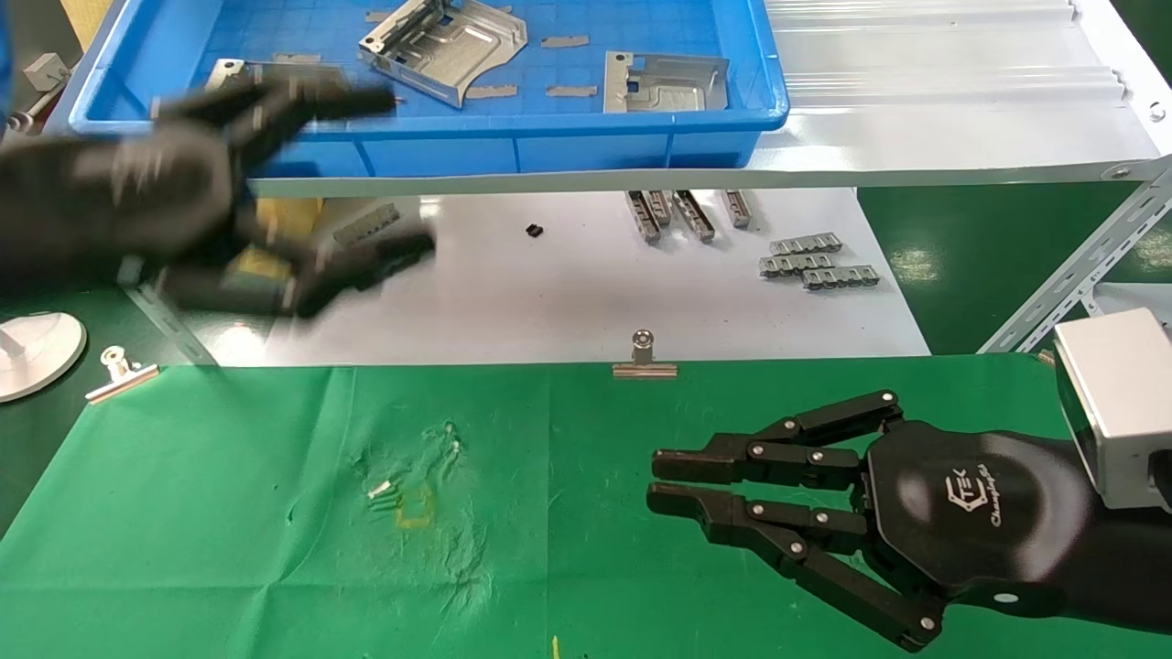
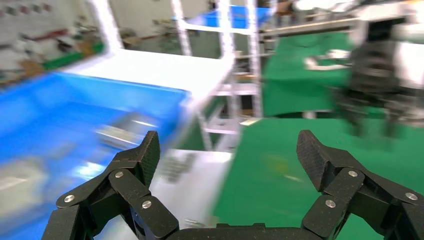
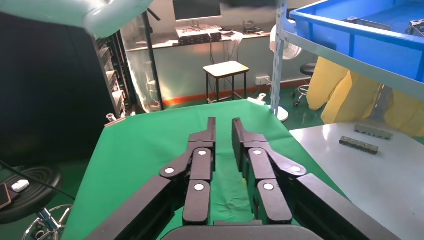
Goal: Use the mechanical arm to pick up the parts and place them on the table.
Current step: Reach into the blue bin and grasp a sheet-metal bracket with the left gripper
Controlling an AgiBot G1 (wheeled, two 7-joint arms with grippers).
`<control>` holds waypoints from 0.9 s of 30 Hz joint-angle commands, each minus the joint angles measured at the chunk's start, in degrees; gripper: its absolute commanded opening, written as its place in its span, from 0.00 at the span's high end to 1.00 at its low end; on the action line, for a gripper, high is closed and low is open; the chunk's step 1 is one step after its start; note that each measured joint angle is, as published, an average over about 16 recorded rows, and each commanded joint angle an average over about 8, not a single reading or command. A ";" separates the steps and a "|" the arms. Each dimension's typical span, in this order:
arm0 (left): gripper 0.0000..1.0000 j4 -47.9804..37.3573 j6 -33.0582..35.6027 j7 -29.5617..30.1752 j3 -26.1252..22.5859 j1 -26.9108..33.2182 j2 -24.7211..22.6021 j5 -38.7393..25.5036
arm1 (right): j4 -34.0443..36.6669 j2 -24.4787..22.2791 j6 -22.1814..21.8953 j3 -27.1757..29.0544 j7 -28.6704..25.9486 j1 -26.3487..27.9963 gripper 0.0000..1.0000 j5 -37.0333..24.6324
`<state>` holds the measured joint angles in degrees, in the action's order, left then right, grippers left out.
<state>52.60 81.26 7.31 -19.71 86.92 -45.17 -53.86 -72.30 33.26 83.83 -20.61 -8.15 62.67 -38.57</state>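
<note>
My left gripper [image 1: 412,171] is blurred at the far left, in front of the blue bin's [image 1: 549,146] front wall and above the white board. It is open wide and empty, as the left wrist view [image 2: 228,150] also shows. Two silver parts [image 1: 444,46] [image 1: 666,82] lie in the bin, and a third [image 1: 224,71] shows partly behind the left fingers. The green-cloth table [image 1: 229,549] holds no part. My right gripper [image 1: 654,480] rests low over the cloth at the right, its fingers nearly together with nothing between them [image 3: 223,130].
The bin stands on a ribbed silvery shelf [image 1: 916,55]. Small grey toothed strips [image 1: 815,261] [image 1: 687,212] lie on the white board [image 1: 568,293]. Binder clips [image 1: 644,357] [image 1: 119,371] sit on the cloth's far edge. A yellow mark [image 1: 414,513] is on the cloth.
</note>
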 commanded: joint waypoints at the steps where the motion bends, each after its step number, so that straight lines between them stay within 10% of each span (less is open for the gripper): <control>1: 0.00 -5.33 -0.33 -0.74 -1.17 5.56 -2.58 -2.83 | 0.00 0.00 0.00 0.00 0.00 0.00 1.00 0.00; 15: 0.11 -40.07 -23.97 -9.78 -7.93 23.68 -19.23 -19.34 | 0.00 0.00 0.00 -0.01 0.00 0.00 0.97 0.01; 22: 0.96 -47.90 -31.31 -13.35 -8.89 22.54 -23.86 -21.11 | 0.00 0.00 0.00 -0.01 0.01 0.00 0.12 0.01; 27: 1.00 -49.25 -31.80 -14.53 -8.01 23.09 -25.18 -19.86 | 0.00 -0.01 0.00 -0.02 0.01 0.00 0.00 0.01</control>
<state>3.92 49.57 -7.53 -27.23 110.08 -70.01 -73.03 -72.30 33.25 83.82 -20.63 -8.14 62.68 -38.56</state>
